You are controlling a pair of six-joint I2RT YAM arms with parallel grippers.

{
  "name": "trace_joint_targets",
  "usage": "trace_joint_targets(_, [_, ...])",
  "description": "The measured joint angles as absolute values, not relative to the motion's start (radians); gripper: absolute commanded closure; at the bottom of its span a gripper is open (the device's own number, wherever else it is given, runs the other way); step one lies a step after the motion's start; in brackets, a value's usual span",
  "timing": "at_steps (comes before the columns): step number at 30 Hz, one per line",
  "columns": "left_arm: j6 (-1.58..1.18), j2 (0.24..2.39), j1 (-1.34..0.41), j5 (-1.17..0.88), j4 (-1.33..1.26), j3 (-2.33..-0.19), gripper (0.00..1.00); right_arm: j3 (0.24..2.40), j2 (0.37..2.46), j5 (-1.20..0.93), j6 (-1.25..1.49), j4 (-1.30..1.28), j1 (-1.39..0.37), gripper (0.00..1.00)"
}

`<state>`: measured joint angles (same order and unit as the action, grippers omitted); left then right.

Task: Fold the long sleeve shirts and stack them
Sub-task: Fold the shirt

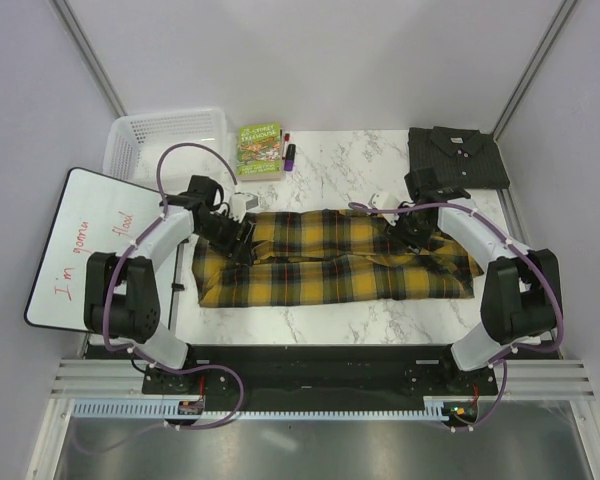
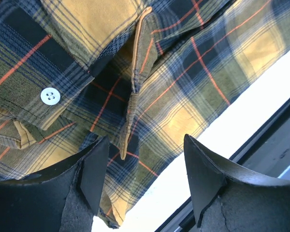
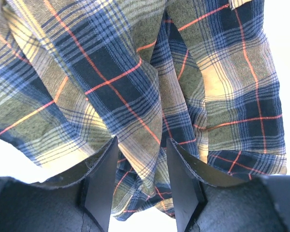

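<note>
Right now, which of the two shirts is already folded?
The plain dark grey shirt at the far right corner, folded into a compact rectangle with its collar on top; the yellow plaid shirt lies stretched out long in the middle.

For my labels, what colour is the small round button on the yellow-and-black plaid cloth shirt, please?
White button, left wrist view.

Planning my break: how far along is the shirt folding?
Done: grey shirt lies folded at the far right corner. In hand: plaid shirt is folded into a long strip; left gripper is open over it, right gripper straddles a fold, grip unclear. Left: fold the strip shorter and stack it with the grey one.
</note>
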<state>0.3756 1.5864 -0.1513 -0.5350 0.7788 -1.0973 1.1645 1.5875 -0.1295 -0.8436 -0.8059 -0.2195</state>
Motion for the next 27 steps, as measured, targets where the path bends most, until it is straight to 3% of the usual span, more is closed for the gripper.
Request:
trace_joint_targets(5, [0.384,1.593,-0.182,-0.468,0.754,-1.084,0.4,1.149,1.61,-0.099,-0.844,-0.792,-0.226,0.52])
trace_joint_targets(8, [0.391,1.6,-0.198,-0.434,0.746,-1.079,0.54,1.144,1.622,-0.084,-0.844,-0.786,-0.228,0.61])
trace_joint_targets(9, [0.395,1.606,-0.2,-0.418,0.743,-1.079,0.64,1.143,1.624,-0.076,-0.844,-0.781,-0.228,0.63])
trace_joint_targets(11, [0.398,1.615,-0.204,-0.399,0.737,-1.079,0.74,1.143,1.626,-0.062,-0.842,-0.772,-0.229,0.7])
trace_joint_targets(12, [0.403,1.617,-0.204,-0.393,0.735,-1.08,0.87,1.143,1.628,-0.053,-0.841,-0.765,-0.231,0.73])
trace_joint_targets(14, [0.41,1.62,-0.204,-0.388,0.736,-1.088,0.97,1.143,1.634,-0.041,-0.835,-0.758,-0.232,0.83])
trace_joint_targets(15, [0.412,1.62,-0.203,-0.387,0.74,-1.096,0.98,1.143,1.637,-0.035,-0.834,-0.756,-0.232,0.87])
trace_joint_targets(16, [0.416,1.625,-0.203,-0.388,0.759,-1.115,0.98,1.143,1.639,-0.031,-0.833,-0.756,-0.232,0.98])
trace_joint_targets(17, [0.419,1.628,-0.203,-0.39,0.773,-1.137,0.98,1.143,1.639,-0.027,-0.832,-0.755,-0.232,1.0])
trace_joint_targets(27, [0.508,1.63,-0.203,-0.397,0.97,-1.317,0.98,1.143,1.609,0.009,-0.833,-0.762,-0.233,1.0])
